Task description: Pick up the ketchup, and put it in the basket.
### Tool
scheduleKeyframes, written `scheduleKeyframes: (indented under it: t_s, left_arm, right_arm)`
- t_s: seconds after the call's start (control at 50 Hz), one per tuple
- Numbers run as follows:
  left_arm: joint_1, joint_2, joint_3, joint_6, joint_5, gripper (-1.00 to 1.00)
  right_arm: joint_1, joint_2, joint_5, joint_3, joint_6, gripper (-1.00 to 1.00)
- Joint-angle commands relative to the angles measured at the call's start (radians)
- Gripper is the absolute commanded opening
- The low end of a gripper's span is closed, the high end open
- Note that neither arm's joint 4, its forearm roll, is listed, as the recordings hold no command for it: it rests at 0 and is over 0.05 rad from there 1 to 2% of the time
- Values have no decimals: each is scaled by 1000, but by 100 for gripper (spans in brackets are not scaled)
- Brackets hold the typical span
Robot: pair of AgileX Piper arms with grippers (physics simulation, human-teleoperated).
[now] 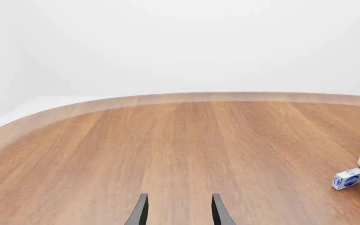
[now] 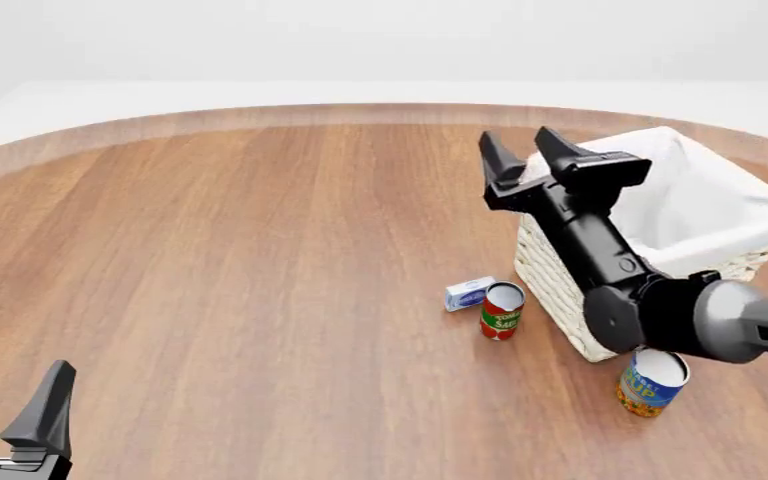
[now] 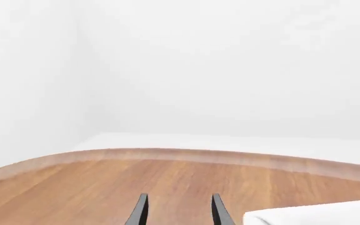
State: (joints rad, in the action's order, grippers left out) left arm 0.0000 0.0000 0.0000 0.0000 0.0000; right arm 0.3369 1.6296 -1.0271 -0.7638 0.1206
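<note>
Ketchup not visible in any view; maybe inside the basket (image 2: 704,215), can't tell. Right gripper (image 2: 528,160) spread, empty, raised by basket's near-left rim. Left gripper (image 2: 8,400) spread, empty, low at near-left table (image 2: 224,250) corner. Best to lift clear without clipping the rim. Tomato can (image 2: 500,310), small box (image 2: 470,293), blue can (image 2: 652,381) crowd the basket's near side; left table open.

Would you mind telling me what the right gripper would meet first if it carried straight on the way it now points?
Probably nothing soon. The right gripper, jaws open and empty, points past the basket corner across the bare table toward its far edge; depth is uncertain.
</note>
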Motion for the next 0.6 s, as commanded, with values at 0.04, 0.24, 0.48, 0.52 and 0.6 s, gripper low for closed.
scheduleKeyframes:
  t_s: [0.04, 0.24, 0.48, 0.52, 0.6]
  left_arm:
    - [0, 0, 0, 0, 0, 100]
    - [0, 0, 0, 0, 0, 100]
    - [0, 0, 0, 0, 0, 100]
    - [0, 0, 0, 0, 0, 100]
    - [0, 0, 0, 0, 0, 100]
  right_arm:
    - [201, 34, -27, -24, -1, 100]
    - [407, 23, -57, 22, -47, 100]
    - [539, 172, -189, 96, -131, 100]
    - [534, 202, -192, 94, -127, 100]
    - [565, 254, -193, 88, -126, 100]
